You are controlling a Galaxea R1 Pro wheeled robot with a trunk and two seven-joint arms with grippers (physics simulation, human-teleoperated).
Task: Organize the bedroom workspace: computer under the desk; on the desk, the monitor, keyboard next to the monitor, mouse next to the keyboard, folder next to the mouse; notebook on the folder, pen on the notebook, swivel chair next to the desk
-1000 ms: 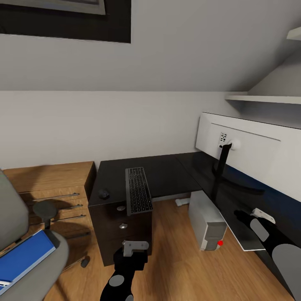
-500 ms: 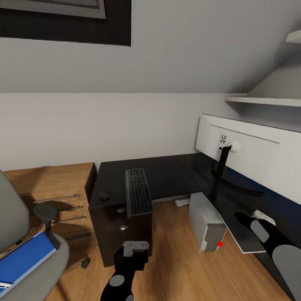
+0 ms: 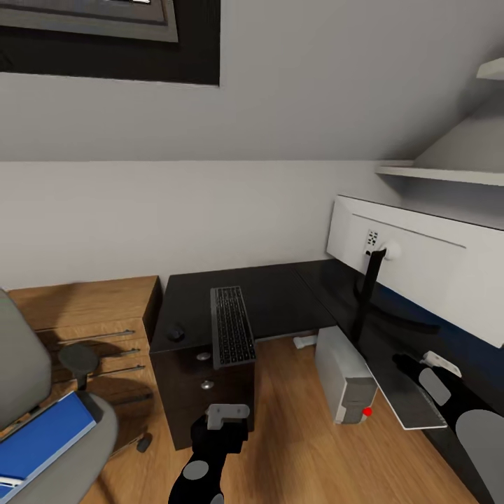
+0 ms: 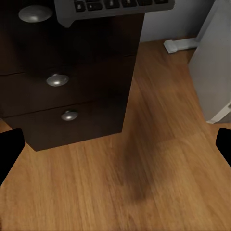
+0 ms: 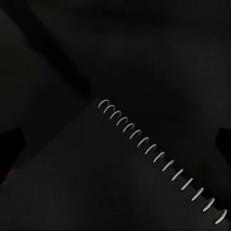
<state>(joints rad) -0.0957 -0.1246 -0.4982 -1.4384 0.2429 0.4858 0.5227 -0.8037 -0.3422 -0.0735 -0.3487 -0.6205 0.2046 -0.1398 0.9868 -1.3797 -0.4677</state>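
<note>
The long black L-shaped desk (image 3: 280,294) stands in the corner of the room. The slim keyboard with dark keys in a silver-grey frame (image 3: 232,325) lies on it, and its near end sticks out over the desk's front edge. The small round black mouse (image 3: 176,334) sits on the desk beside the keyboard, a little apart from it. The big flat monitor with a white back (image 3: 413,269) stands on the right part of the desk on its thin black arm. The light grey boxy computer (image 3: 343,374) stands on the wooden floor (image 3: 294,448), tucked against the desk's right part. A thin flat grey notebook (image 3: 409,399) lies on the right part of the desk, with its edge poking out over the floor.

The grey padded swivel chair (image 3: 42,420) is at the left, well apart from the desk. The flat bright blue folder (image 3: 38,441) lies on its seat. A light wooden drawer unit (image 3: 91,329) stands just beside the desk.

The left gripper (image 4: 115,149) hangs over the floor near the desk drawers with round silver knobs (image 4: 57,80), with its fingers (image 4: 9,149) wide apart. The right gripper (image 5: 118,144) hangs above the notebook, fingers wide apart too.
</note>
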